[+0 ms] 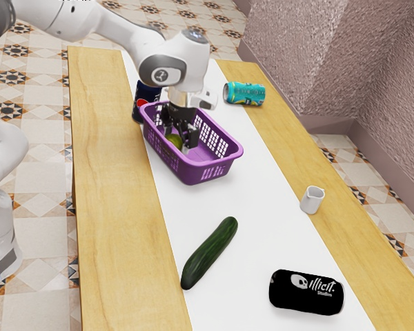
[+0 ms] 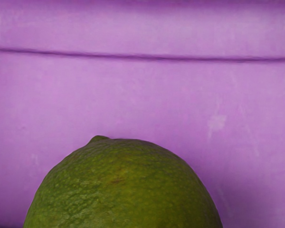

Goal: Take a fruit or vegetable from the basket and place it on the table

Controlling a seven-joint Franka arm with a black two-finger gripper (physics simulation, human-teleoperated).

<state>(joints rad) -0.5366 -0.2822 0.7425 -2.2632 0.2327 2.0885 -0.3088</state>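
One lime lies in the purple basket, its small blunt nub aimed sideways toward the dark crease in the purple plastic. Its long axis seems to run through that nub, lying over rather than upright, though part of the fruit is cut off from sight. The skin is deep green and finely pebbled, going olive-yellow on one side, with a faint brownish scuff. My gripper reaches down into the basket at the lime, fingers standing apart.
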